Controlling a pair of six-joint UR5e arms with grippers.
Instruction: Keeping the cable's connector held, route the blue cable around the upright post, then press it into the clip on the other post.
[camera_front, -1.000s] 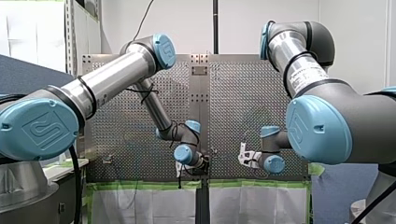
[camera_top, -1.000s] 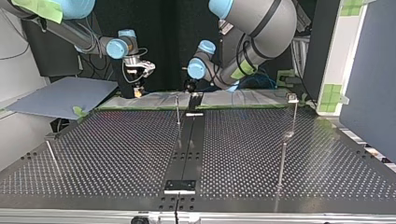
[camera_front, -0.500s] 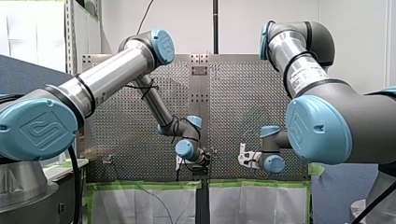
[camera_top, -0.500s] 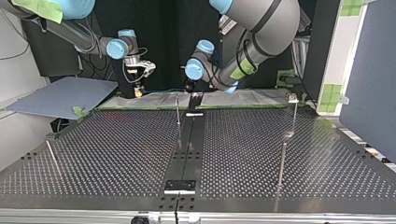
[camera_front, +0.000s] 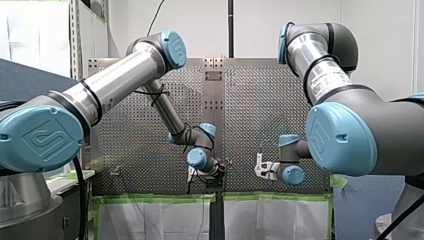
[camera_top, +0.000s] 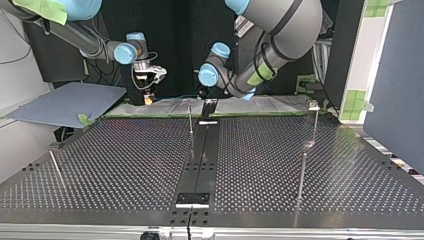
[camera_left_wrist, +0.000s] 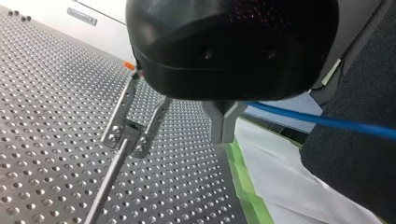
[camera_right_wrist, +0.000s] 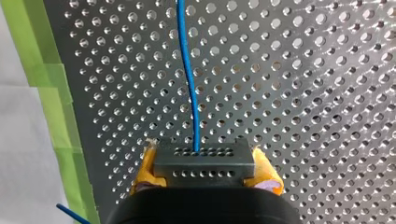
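In the right wrist view my right gripper (camera_right_wrist: 205, 179) is shut, with its yellow pads (camera_right_wrist: 147, 170) on both sides of the dark grey connector (camera_right_wrist: 204, 162). The blue cable (camera_right_wrist: 189, 79) runs from the connector straight ahead over the perforated table. In the left wrist view my left gripper (camera_left_wrist: 224, 122) is shut on the blue cable (camera_left_wrist: 322, 120), which trails off to one side. A metal post with a forked clip (camera_left_wrist: 125, 136) stands beside and ahead of these fingers. In the top view my left gripper (camera_top: 202, 93) hangs behind the thin upright post (camera_top: 190, 118), and my right gripper (camera_top: 148, 88) is further left.
A taller post with a clip on top (camera_top: 313, 107) stands at the top view's right, and a leaning rod (camera_top: 55, 167) at its left. Green tape (camera_right_wrist: 60, 116) and white sheeting border the table's edge. A dark rail (camera_top: 200, 160) runs down the table's middle.
My left arm's wrist has shifted slightly towards the top view's left, keeping the cable. My right arm has not moved.
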